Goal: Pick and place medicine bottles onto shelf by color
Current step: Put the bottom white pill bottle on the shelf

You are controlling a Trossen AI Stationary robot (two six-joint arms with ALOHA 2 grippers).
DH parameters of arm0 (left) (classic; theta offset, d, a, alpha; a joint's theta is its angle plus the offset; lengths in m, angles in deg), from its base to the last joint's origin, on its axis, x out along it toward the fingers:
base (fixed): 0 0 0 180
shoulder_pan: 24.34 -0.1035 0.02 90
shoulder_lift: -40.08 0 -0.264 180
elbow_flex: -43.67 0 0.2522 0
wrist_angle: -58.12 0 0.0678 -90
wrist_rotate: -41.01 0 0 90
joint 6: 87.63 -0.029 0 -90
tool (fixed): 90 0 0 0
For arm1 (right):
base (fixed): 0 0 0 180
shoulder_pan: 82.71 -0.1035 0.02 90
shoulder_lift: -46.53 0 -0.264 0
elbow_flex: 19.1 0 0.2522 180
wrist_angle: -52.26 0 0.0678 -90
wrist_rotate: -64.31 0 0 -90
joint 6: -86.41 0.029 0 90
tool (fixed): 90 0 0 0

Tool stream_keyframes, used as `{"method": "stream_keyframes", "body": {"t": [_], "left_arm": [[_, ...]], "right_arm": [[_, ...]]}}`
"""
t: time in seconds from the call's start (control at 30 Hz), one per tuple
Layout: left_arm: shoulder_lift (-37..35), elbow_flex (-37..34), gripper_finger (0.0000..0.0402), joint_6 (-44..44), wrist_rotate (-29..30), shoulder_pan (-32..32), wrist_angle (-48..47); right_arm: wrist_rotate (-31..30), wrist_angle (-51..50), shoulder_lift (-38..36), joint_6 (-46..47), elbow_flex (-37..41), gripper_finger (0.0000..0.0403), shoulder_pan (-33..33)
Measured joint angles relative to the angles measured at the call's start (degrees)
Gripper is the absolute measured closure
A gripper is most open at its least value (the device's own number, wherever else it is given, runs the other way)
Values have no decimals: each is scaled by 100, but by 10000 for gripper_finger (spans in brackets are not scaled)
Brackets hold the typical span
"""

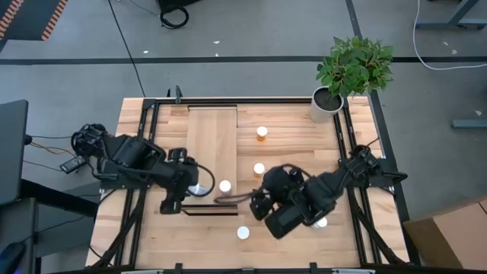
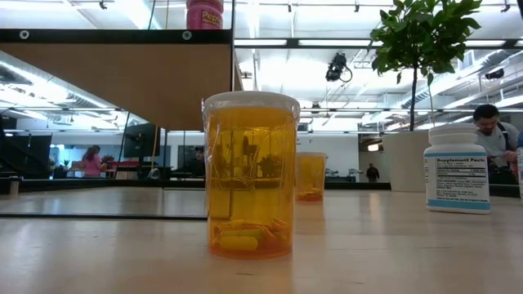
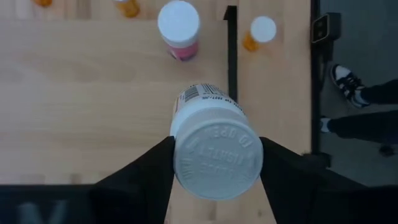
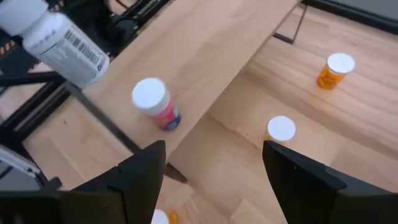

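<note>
Slatted wood tabletop (image 1: 304, 144), dark frame rails along both sides, grey floor all round; low view looks across to an office with people far off

Nearest, at 6 o'clock on the table: one white-capped orange bottle (image 1: 243, 233) standing alone, close to the front edge. Low view has an orange bottle (image 2: 250, 175) right up front, yellow pills in its bottom

Right gripper (image 1: 261, 205) at about 5 o'clock of table centre, fingers (image 4: 140, 180) spread wide, nothing between them, hanging above bare wood. Another white cap (image 1: 320, 222) partly hidden under that arm

Left gripper (image 1: 199, 188) at 9 o'clock, over the near end of the shelf (image 1: 212, 137). Its fingers (image 3: 152, 168) pinch a white bottle (image 3: 214, 149) by the sides, cap toward the wrist camera, barcode label showing; bottle looks lifted clear of the board

Pink bottle (image 1: 224, 186) with white cap stands upright on the shelf near its dark-framed end, just beside the left gripper

Farther out, toward 12 o'clock: orange bottle (image 1: 259, 169) mid-table, then another orange bottle (image 1: 262, 133) beyond it, both off the shelf

Farthest, at 1 o'clock: white plant pot (image 1: 326, 106) with leafy plant at the table corner
</note>
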Motion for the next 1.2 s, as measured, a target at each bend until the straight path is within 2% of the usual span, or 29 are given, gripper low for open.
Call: {"method": "stream_keyframes", "body": {"t": [0.13, 0.27, 0.43, 0.6, 0.9, 1.2], "left_arm": [[128, -4, 187, -470, -92, -277, 6], [221, -11, 194, -686, -529, -522, 2], [278, -11, 182, -795, -576, -635, 9], [328, -31, 190, -801, -573, -648, 15], [-98, -1269, 177, -646, -615, -534, -15], [-141, -1283, 185, -555, -641, -463, 9]], "right_arm": [[105, 0, -131, -128, -1, 126, 246], [228, 1, -229, -337, -3, 126, 427], [348, 0, -275, -472, -1, 126, 508], [419, 2, -275, -516, -1, 126, 502], [425, 1, -273, -565, -1, 126, 423], [424, 1, -271, -614, -1, 126, 430]]}}
